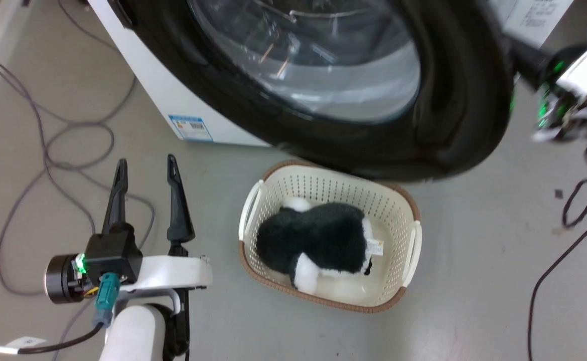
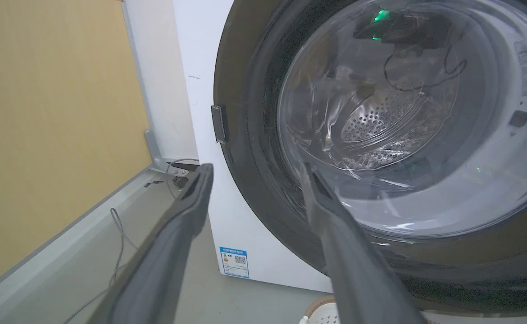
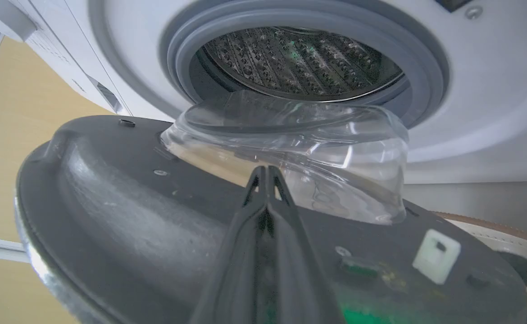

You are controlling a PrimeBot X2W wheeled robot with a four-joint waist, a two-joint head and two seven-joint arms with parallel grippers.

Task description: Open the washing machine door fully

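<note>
Black and glossy, the washing machine door (image 1: 464,100) fills the top of the head view. It stands partly out from the washing machine (image 1: 185,103) and hangs above a basket (image 1: 333,188) holding a plush toy (image 1: 318,235). The right gripper (image 3: 267,170), fingers pinched together on nothing, seems to rest on the door's inner face beside the glass bowl. On that slick surface it could skid off, and the door might swing back. At lower left, the left gripper (image 1: 146,163) points up the frame, fingers spread wide and empty.
</note>
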